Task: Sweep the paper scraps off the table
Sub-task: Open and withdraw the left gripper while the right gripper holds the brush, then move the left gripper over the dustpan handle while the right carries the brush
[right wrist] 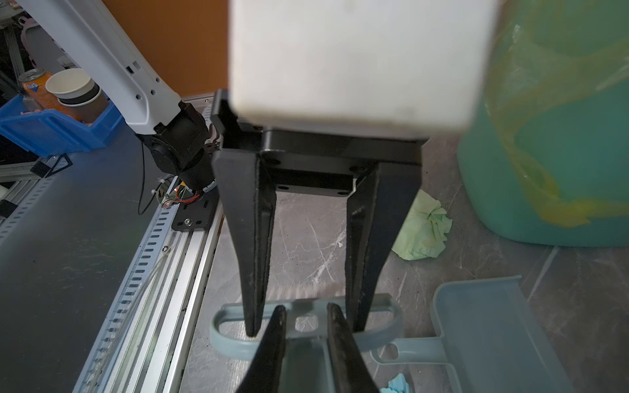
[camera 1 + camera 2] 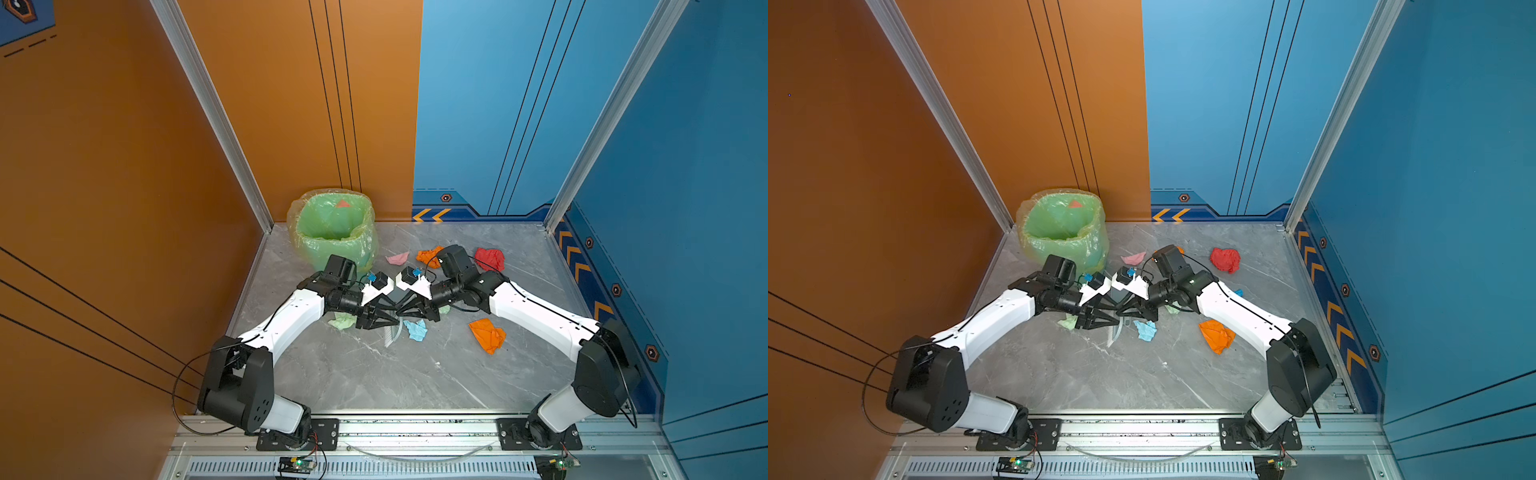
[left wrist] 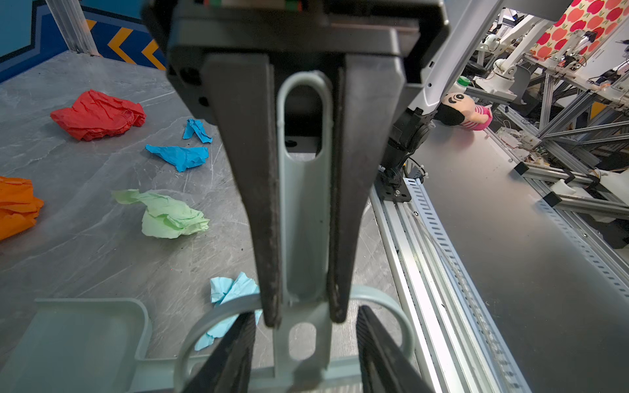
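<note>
front edge: a rail [image 2: 415, 428] bounds the near side of the table [image 2: 374, 382]; the near half of the top is mostly bare, free room.
left gripper [image 1: 305, 330]: mid-table, fingers spread, straddling the brush [image 3: 303, 211] loop, clamping nothing.
right gripper [image 3: 304, 318]: pinched tight on the brush handle, which lies lengthwise between its fingers.
dustpan [image 1: 493, 340]: flat on the table, just beside the brush.
paper scraps [image 2: 417, 330]: light blue and pale green by the grippers, orange to the right, red, pink and orange behind; crumpled, no clear long axis; the scatter runs left-right.
bin [image 2: 349, 251]: far left corner.
</note>
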Robot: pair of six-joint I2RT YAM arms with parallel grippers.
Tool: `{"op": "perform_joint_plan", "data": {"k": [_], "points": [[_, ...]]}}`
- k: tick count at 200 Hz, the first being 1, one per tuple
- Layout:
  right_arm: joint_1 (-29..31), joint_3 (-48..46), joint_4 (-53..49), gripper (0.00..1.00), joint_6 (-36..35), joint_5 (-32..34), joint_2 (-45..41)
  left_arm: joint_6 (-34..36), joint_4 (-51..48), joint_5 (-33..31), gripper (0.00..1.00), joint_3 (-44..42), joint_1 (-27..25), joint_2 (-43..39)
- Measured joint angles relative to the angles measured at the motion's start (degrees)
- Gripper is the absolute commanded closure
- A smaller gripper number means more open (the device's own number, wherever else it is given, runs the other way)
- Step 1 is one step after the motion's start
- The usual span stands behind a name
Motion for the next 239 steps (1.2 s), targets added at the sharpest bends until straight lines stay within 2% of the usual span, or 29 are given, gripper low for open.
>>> {"op": "perform_joint_plan", "data": {"k": [23,26,27,28,29,31,63,101,136,175,216,239], "points": [[0.02,0.00,-0.24,1.00,0.00,0.00,0.00,0.04,0.11,-0.46,0.41,-0.94,0.55,-0.66],[0.02,0.00,-0.28,1.00,0.00,0.00,-0.02,0.02,0.11,-0.63,0.32,-1.14,0.63,-0.83],[0.02,0.00,-0.31,1.00,0.00,0.00,-0.02,0.02,0.11,-0.70,0.25,-1.22,0.68,-0.92],[0.02,0.00,-0.39,1.00,0.00,0.00,-0.02,0.04,0.11,-0.72,0.12,-1.27,0.70,-0.96],[0.02,0.00,-0.39,1.00,0.00,0.00,-0.02,0.07,0.11,-0.83,0.05,-1.36,0.74,-1.05],[0.02,0.00,-0.44,1.00,0.00,0.00,-0.02,0.26,0.28,-1.01,0.01,-1.55,0.85,-1.25],[-0.31,-0.09,-0.87,1.00,0.00,0.13,-0.02,-1.55,2.82,-3.58,0.02,-5.46,2.14,-5.33],[-1.40,-1.27,-0.96,1.00,0.02,0.20,-0.66,-7.37,11.34,-7.10,0.02,-12.83,3.58,-11.85],[-2.75,-2.58,-1.05,1.00,0.02,0.31,-2.19,-13.55,19.04,-13.55,0.02,-16.96,3.61,-15.72],[-5.27,-3.65,-1.09,1.00,1.29,1.88,-4.66,-26.34,26.93,-25.97,0.02,-19.17,3.63,-16.72],[-7.26,-3.69,-0.22,1.00,7.02,7.65,-5.84,-42.23,30.67,-38.36,0.02,-19.52,3.52,-16.65],[-7.54,-4.20,0.83,1.00,9.79,11.78,-6.27,-50.10,32.04,-45.55,0.02,-21.07,1.31,-16.68]]}}
